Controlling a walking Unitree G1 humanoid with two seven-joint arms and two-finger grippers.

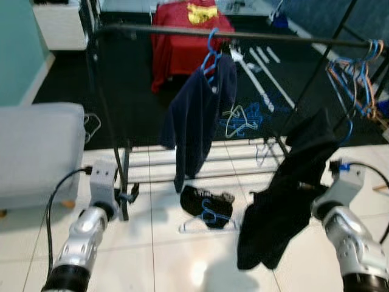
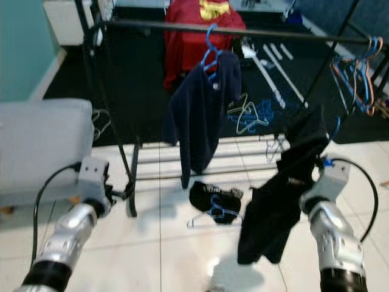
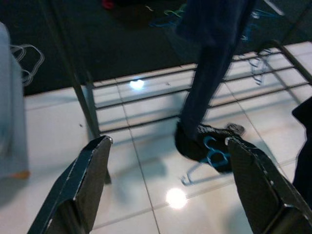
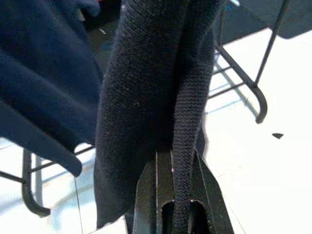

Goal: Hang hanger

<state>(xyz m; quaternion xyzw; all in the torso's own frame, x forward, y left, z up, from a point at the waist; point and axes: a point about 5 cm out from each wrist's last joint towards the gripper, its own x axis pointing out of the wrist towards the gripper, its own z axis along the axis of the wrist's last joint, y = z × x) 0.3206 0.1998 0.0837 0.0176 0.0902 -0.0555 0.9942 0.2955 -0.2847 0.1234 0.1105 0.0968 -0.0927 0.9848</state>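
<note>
Right gripper [image 4: 178,195], at the lower right of the head views, is clamped on a black garment [image 1: 285,201] that hangs limp and soft; its hanger is hidden in the folds, so the stiff hook would be the better hold. Across the top runs the clothes rail [image 1: 255,36], carrying a navy shirt [image 1: 197,115]. Low at left, the left gripper [image 3: 170,185] hangs spread wide.

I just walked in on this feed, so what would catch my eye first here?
Probably the black garment dangling from the right gripper, which is shut on its fabric, in front of the right part of the clothes rack. Next, the navy garment hanging on a blue hanger mid-rail, with another blue hanger on dark cloth on the tiles below.
</note>
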